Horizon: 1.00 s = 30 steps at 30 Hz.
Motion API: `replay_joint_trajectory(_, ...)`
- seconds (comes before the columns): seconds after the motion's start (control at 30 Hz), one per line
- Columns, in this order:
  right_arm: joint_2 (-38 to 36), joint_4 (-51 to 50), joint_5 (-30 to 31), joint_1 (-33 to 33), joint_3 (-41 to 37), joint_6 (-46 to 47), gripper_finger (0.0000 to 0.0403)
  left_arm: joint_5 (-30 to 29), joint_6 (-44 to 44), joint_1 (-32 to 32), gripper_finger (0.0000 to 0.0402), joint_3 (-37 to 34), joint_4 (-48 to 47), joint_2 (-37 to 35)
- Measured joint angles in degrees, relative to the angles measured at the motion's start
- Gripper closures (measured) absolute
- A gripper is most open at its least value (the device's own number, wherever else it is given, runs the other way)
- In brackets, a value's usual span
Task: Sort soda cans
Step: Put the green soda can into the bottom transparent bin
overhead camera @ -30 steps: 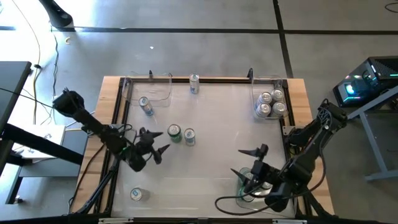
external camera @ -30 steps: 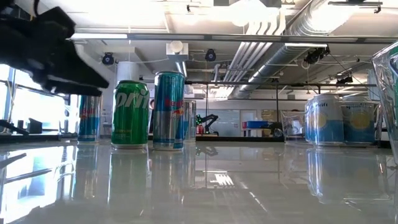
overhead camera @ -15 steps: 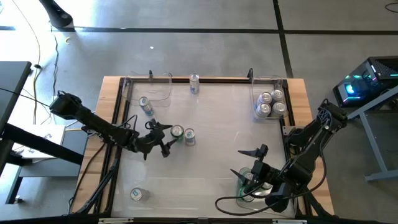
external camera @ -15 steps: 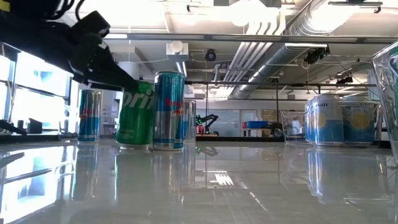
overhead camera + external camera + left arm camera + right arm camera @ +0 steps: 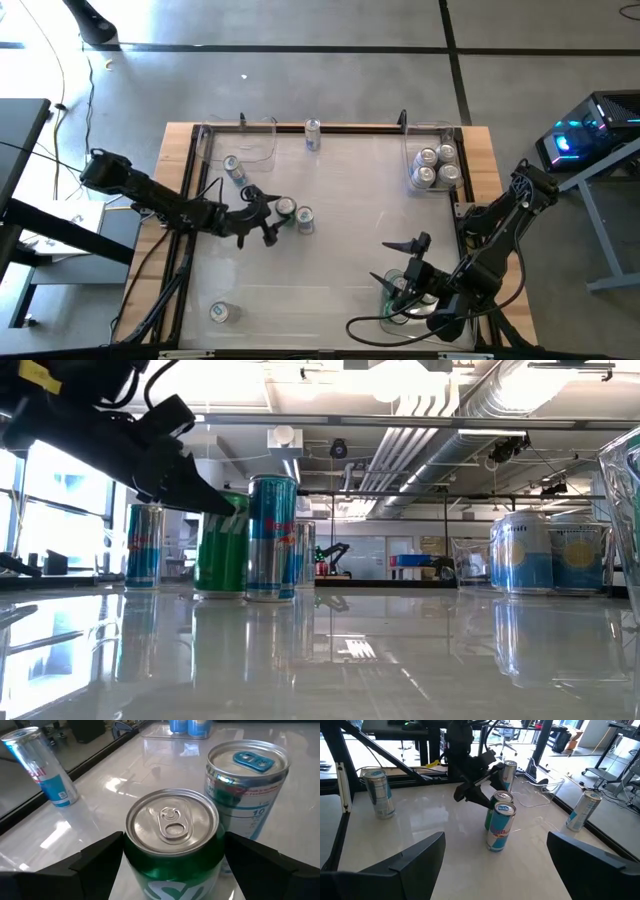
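The left gripper has been advanced around the green Sprite can, fingers apart, unclamped; grasp is judged imminent. The right gripper is parked open.

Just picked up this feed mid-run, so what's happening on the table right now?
The left gripper is open around the green can near the table's middle, one finger on each side, not yet closed on it. A blue-and-silver can stands right beside it. The right gripper waits open at the near right. Several cans already sit in the clear bin at the far right corner; others stand loose around the table.
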Motion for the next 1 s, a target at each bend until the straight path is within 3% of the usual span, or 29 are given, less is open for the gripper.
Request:
replay_joint_trajectory(0.13,0.0,0.15,-0.01,0.0,0.0,0.04,0.0057,3.4,1.61,0.6,0.0077,0.04,0.37,0.11)
replay_joint_trajectory(0.47,0.0,0.63,-0.01,0.0,0.0,0.07,0.0057,2.52,1.94,0.16,0.0094,0.04,0.43,0.06)
replay_joint_trajectory(0.83,0.0,0.65,-0.31,0.0,0.0,2.18,0.0057,1.7,-3.58,-5.8,0.0095,1.35,-3.86,-0.03)
replay_joint_trajectory(1.0,0.0,0.65,-5.01,-1.62,0.0,2.9,0.0057,4.78,-4.57,-8.48,0.0096,3.09,-5.27,0.06)
